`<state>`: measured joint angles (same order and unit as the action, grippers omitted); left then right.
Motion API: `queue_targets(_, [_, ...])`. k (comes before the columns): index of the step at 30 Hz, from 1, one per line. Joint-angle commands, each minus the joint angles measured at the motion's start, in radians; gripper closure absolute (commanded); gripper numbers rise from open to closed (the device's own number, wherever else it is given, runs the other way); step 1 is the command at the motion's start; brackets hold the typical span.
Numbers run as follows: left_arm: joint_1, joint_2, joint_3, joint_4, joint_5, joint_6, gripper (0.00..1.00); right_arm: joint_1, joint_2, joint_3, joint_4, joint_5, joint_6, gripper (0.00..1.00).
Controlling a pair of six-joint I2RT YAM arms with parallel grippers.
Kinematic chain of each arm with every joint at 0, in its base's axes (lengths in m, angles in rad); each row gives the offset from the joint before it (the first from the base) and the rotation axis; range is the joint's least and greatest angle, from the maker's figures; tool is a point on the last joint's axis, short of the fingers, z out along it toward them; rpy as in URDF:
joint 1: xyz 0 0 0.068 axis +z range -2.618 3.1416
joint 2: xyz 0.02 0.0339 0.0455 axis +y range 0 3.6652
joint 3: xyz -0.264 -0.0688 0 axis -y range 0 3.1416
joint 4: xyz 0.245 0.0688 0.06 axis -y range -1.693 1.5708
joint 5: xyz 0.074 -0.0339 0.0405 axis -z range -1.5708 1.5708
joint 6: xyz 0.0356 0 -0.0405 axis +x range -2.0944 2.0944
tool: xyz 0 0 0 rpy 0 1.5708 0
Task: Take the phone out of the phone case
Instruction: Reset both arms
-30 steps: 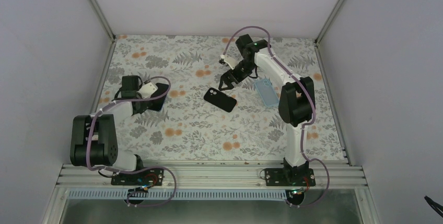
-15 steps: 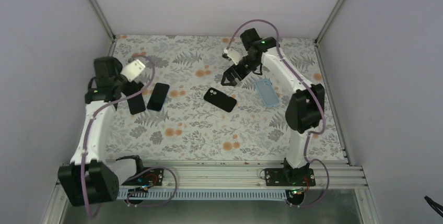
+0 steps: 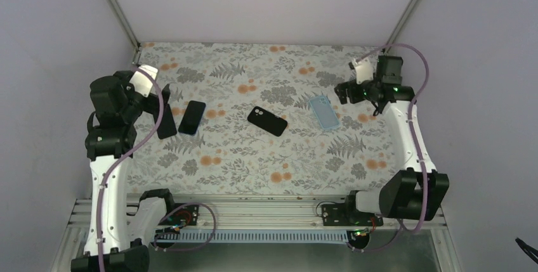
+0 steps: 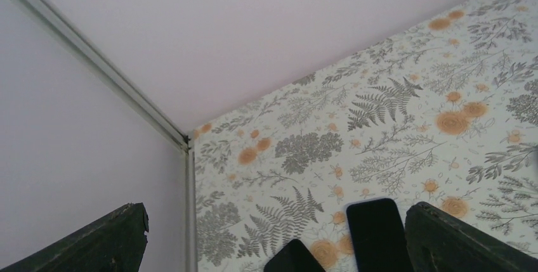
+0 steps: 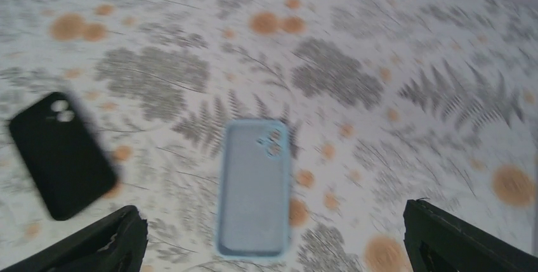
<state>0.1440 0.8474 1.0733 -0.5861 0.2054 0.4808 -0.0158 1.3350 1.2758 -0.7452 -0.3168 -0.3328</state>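
The black phone lies flat and bare on the table, toward its left edge. A second dark slab lies just beside it on the left-edge side (phone or case, I can't make out which). Near the middle of the table sits a black phone case, back up, with camera rings at its far-left end. A light blue phone case lies flat toward the right edge. The left fingers hang spread wide above the two dark pieces, holding nothing. The right fingers are spread wide too and empty, raised over the table near its right edge, apart from the blue case.
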Motion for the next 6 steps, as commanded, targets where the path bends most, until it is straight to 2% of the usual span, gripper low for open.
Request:
queue_targets(1, [0.002,-0.059,-0.051,0.065,0.001,-0.134,0.00,-0.079,-0.026,-0.085,0.167,0.064,0.052,0.00])
queue_targets(6, [0.021,-0.114,-0.101,0.083,0.062,-0.172,0.00,-0.084,-0.039,-0.118,0.263,0.159,0.080,0.00])
